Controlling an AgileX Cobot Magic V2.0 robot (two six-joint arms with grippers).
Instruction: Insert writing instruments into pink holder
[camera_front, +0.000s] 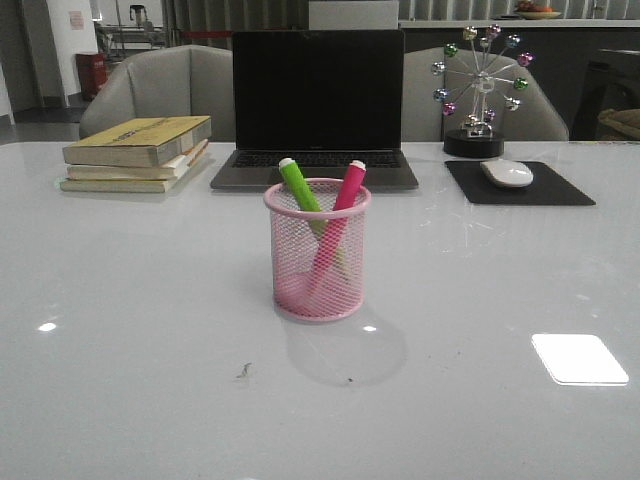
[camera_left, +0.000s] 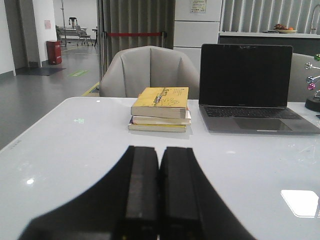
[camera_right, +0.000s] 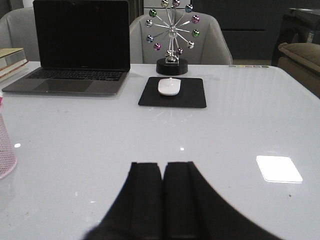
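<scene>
Two pens, the green pen (camera_front: 299, 186) and the magenta pen (camera_front: 340, 215), stand crossed inside the pink holder (camera_front: 317, 255) on the surface (camera_front: 150, 350). Both end effectors, left (camera_left: 159, 195) and right (camera_right: 162, 197), have fingers pressed together, empty. Only the holder's mesh edge (camera_right: 5, 150) shows beside the right end effector, cut off; mesh blurs the pens' lower ends.

Matte black blocky jaws (both arms alike).
</scene>
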